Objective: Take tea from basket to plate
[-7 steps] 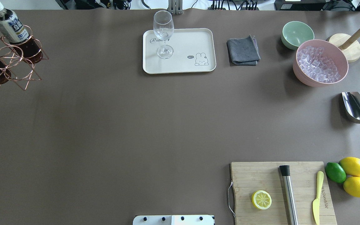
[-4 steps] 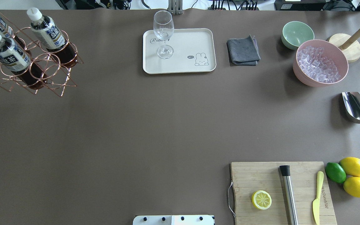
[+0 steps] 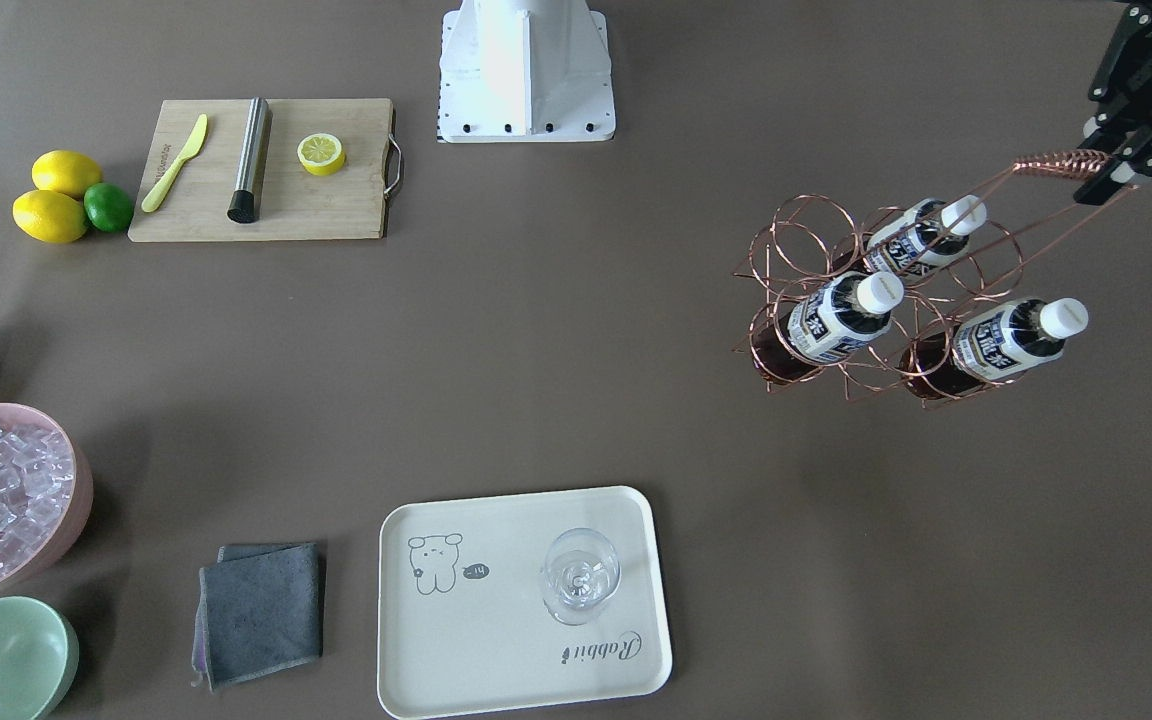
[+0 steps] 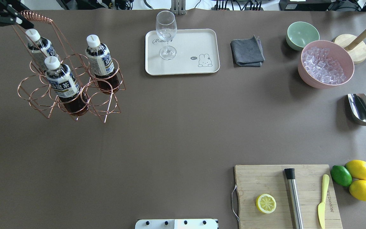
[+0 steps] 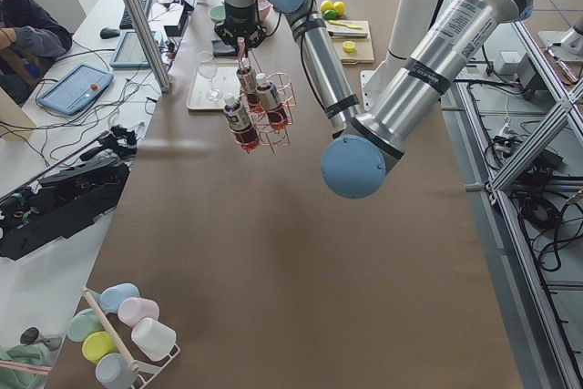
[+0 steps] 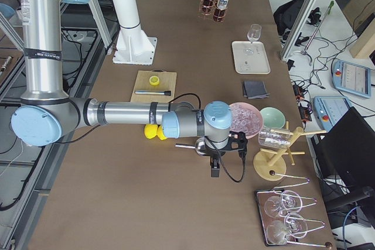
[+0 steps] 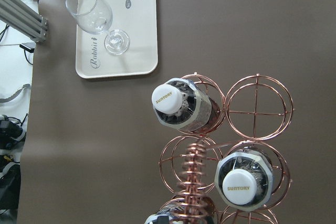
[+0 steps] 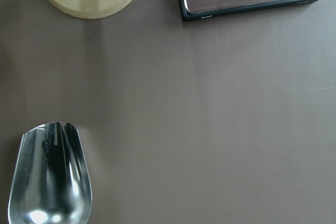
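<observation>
My left gripper (image 4: 22, 21) is shut on the coiled handle (image 4: 36, 16) of the copper wire basket (image 4: 40, 95) and holds it in the air over the table's far left; in the front view the gripper (image 3: 1101, 175) is at the upper right. Three tea bottles (image 4: 99, 60) (image 4: 63, 84) (image 4: 39, 47) stand in its cells, tilted with it. The cream plate (image 4: 189, 44) lies at the far middle, to the basket's right, with a clear stemmed glass (image 4: 166, 35) on it. The right gripper (image 6: 215, 167) shows only in the exterior right view; it is wide open.
A grey cloth (image 4: 247, 51), a green bowl (image 4: 302, 34) and a pink bowl of ice (image 4: 326, 63) sit right of the plate. A metal scoop (image 4: 364, 111) lies at the right edge. A cutting board (image 4: 253, 181) with half a lemon, a muddler and a knife is near right.
The basket with its three bottles has moved right, toward the plate, from the far left edge. The left gripper and the handle have come into the overhead view.
</observation>
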Robot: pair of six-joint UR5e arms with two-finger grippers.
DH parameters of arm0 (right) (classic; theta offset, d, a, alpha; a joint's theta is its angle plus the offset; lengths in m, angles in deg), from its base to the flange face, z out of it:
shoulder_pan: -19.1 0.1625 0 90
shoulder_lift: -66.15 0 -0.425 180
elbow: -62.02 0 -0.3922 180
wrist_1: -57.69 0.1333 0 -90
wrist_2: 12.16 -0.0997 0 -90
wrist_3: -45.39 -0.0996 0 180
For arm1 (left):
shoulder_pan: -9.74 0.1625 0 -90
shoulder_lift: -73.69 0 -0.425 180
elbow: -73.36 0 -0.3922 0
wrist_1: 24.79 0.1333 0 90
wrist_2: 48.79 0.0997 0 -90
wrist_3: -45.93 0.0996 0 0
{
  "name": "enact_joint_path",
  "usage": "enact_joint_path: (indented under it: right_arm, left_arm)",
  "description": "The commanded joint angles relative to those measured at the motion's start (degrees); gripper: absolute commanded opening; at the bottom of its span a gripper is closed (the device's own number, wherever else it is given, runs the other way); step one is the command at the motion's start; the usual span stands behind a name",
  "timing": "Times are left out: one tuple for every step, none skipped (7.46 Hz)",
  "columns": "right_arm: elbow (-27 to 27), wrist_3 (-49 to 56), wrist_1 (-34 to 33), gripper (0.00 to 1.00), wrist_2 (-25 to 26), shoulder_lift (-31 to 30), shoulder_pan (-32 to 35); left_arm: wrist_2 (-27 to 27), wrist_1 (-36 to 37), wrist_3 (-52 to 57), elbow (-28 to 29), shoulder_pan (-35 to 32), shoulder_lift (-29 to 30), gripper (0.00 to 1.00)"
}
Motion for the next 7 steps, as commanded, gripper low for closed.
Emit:
enact_joint_path:
  right_arm:
    - [-1.84, 3.56, 4.29, 1.0, -3.96, 1.1, -3.06]
    - [-3.34, 1.56, 4.64, 1.0, -4.07, 1.9, -4.74]
    - [-3.44, -3.86, 6.91, 1.0, -4.51, 4.34, -8.67]
    - [-4.22, -7.74, 10.24, 1.0, -5.03, 4.97, -13.06]
    - [-4.32, -13.44, 16.19, 1.0, -4.95, 5.07, -16.93]
    - [-4.75, -18.19, 24.16, 1.0, -4.86, 5.33, -20.28]
    - [-6.24, -25.03, 30.59, 1.0, -4.6, 6.55, -23.79]
  left_arm:
    - [3.6, -1.7, -11.07, -0.21, 8.49, 4.41, 0.0]
    - [3.97, -3.89, -14.76, -0.04, 10.78, 4.42, 0.0]
    - [5.89, -5.91, -17.66, 0.4, 13.5, 5.2, 0.0]
    - [9.3, -6.02, -21.35, 0.58, 17.18, 6.95, 0.0]
    - [11.94, -6.02, -24.78, 0.84, 21.22, 9.23, 0.0]
    - [13.28, -6.02, -28.64, 0.84, 24.22, 11.17, 0.0]
    - [14.77, -6.02, -30.94, 0.93, 26.69, 12.14, 0.0]
